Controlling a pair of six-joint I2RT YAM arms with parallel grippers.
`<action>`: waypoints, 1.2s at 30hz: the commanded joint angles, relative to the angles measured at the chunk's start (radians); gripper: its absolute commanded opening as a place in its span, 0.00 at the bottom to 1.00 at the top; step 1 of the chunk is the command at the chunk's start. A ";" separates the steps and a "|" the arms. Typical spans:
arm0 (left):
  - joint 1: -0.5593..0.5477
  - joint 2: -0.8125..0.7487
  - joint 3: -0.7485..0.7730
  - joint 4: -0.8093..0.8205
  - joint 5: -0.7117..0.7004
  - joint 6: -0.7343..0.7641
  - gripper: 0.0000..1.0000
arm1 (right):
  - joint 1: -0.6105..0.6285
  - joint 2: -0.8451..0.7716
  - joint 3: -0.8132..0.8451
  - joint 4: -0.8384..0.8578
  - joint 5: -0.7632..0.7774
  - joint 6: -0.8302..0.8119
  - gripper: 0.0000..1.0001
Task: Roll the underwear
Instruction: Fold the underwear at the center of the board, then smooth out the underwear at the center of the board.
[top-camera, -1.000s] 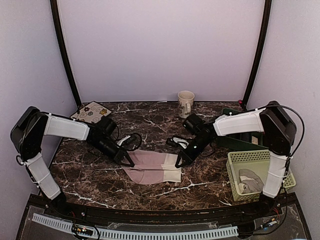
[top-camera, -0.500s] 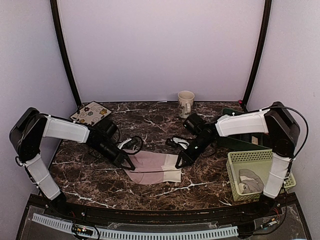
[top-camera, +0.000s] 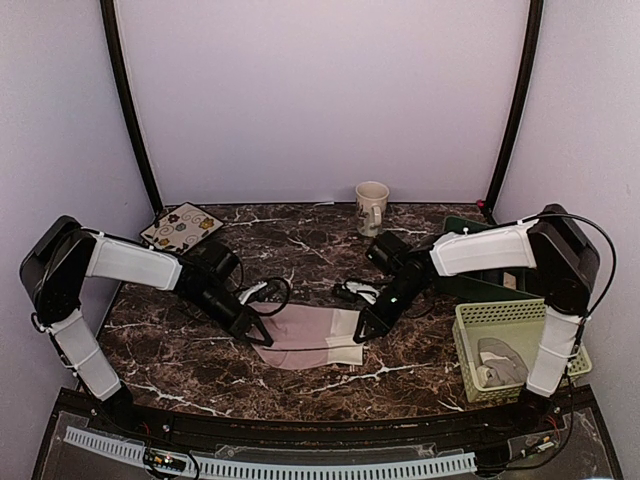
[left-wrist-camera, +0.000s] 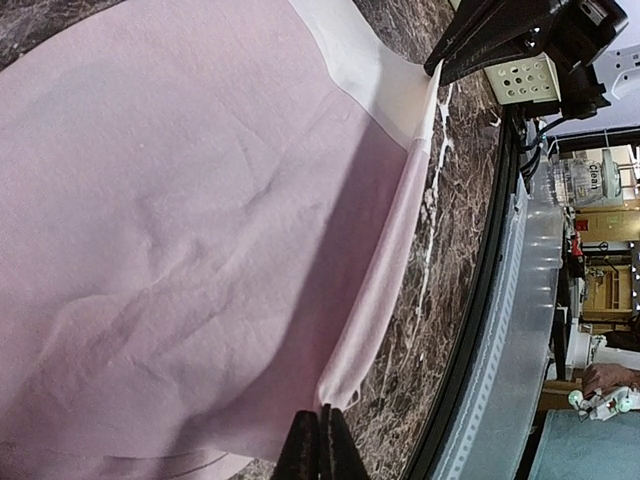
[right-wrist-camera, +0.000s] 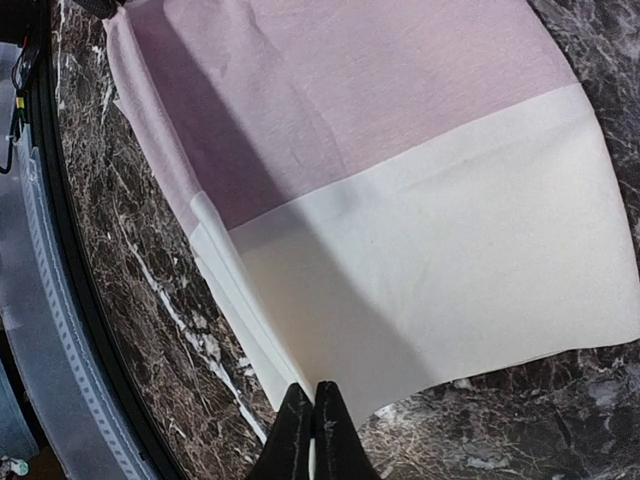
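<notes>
Pink underwear (top-camera: 305, 336) lies spread on the dark marble table (top-camera: 190, 352), about centre, between the two arms. It is dusty pink on the left arm's side, with the cream panel (right-wrist-camera: 440, 280) on the right arm's side. Left gripper (top-camera: 262, 337) is low at the cloth's left corner, its jaws pressed together with the pink hem pinched between them; the left wrist view shows the fingertips meeting on that corner. Right gripper (top-camera: 358, 333) is low at the opposite corner, jaws likewise closed, nipping the cream hem. The pinched hem runs in a straight line from one claw to the other and throws a shadow on the cloth below. A second layer of cloth shows under it. Beige mug (top-camera: 372, 206) stands upright at the far edge, well apart. Patterned tile (top-camera: 182, 224) lies at far left. Green basket (top-camera: 515, 318) sits near the right arm's base and holds a greyish cloth (top-camera: 500, 362), kind not clear.
</notes>
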 joint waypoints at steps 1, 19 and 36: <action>-0.020 -0.018 -0.016 -0.035 0.024 0.025 0.05 | 0.016 -0.015 -0.013 -0.059 0.003 -0.027 0.07; -0.050 -0.146 -0.044 0.028 -0.052 -0.011 0.33 | 0.040 -0.156 -0.128 0.074 -0.024 0.288 0.28; -0.161 -0.380 -0.117 0.292 -0.232 0.085 0.44 | -0.043 -0.305 -0.333 0.356 0.087 0.835 0.22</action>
